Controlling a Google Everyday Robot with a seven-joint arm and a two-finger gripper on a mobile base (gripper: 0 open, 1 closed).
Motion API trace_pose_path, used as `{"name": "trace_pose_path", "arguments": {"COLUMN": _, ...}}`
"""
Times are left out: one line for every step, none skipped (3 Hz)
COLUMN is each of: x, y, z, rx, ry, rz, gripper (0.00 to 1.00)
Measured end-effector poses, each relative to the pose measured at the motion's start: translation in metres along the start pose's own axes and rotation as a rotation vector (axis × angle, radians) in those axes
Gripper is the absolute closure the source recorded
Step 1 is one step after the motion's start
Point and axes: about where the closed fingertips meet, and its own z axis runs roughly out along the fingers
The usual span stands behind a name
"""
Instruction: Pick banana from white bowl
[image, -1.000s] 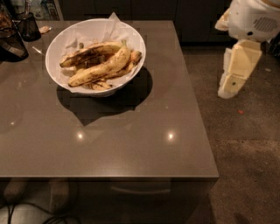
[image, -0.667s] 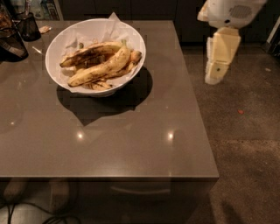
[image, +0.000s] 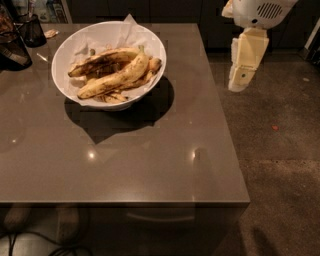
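Inside the white bowl (image: 60, 82) on the counter (image: 125, 165) lies the plump yellow banana (image: 120, 77) with brown speckles, while the pincer (image: 243, 72) hangs over the floor beside the counter, fully open.

Gripper (image: 244, 70) hangs top R, pointing down.

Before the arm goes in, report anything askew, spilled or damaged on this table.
Nothing spilled. The white bowl sits upright; its paper lining pokes above the back rim. The banana is brown-speckled. The gripper hangs beside the table, over the floor.
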Motion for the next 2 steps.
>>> {"name": "trace_pose_path", "arguments": {"x": -0.027, "y": -0.033, "z": -0.003, "rx": 0.081, "ry": -0.021, "rz": -0.057, "gripper": 0.0}}
{"name": "trace_pose_path", "arguments": {"x": -0.07, "y": -0.06, "z": -0.004, "rx": 0.139, "ry": -0.008, "rz": -0.174, "gripper": 0.0}}
